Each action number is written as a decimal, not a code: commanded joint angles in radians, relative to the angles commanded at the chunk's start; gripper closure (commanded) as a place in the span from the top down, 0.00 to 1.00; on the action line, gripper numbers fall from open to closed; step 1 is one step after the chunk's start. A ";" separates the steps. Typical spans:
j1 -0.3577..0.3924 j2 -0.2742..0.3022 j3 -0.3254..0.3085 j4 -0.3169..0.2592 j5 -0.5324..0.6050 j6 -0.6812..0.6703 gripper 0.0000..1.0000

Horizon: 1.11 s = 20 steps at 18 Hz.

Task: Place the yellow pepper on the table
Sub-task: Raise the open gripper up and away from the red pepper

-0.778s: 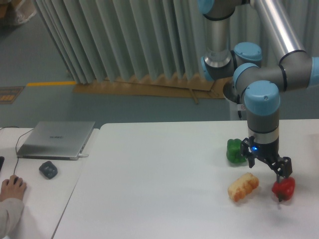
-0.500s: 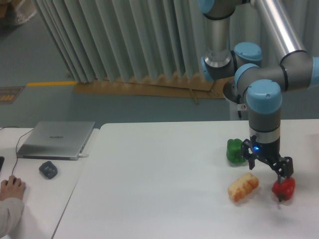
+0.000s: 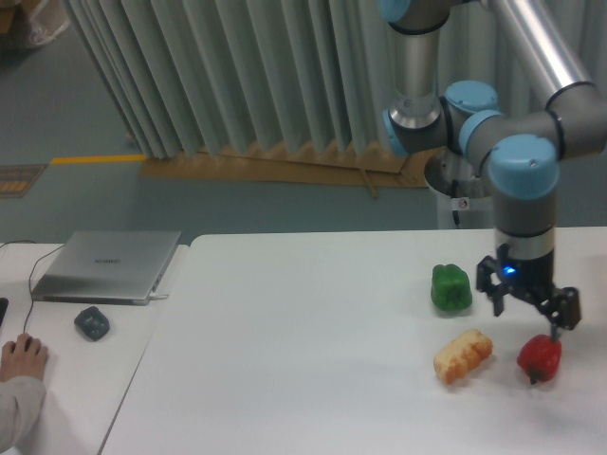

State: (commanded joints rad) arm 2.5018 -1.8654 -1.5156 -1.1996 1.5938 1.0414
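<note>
The gripper (image 3: pixel 526 309) hung with jaws apart and empty above the red pepper (image 3: pixel 539 356) on the table (image 3: pixel 303 360). The yellow pepper (image 3: pixel 463 354) lay just left of it, the green pepper (image 3: pixel 450 287) farther back.

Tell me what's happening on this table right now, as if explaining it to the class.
A robot arm's gripper hangs open and empty well above the white table, to the right of a green bell pepper and over a red bell pepper. A yellowish bumpy item lies in front of the green one. No yellow pepper can be picked out with certainty.
</note>
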 joint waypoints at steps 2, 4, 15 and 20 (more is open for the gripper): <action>0.017 0.006 -0.006 0.002 0.003 0.025 1.00; 0.015 0.006 -0.018 0.002 0.002 0.040 1.00; 0.025 0.025 -0.054 0.017 0.038 0.060 1.00; 0.026 0.026 -0.054 0.015 0.035 0.060 1.00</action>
State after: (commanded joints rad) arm 2.5280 -1.8392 -1.5693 -1.1842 1.6291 1.1014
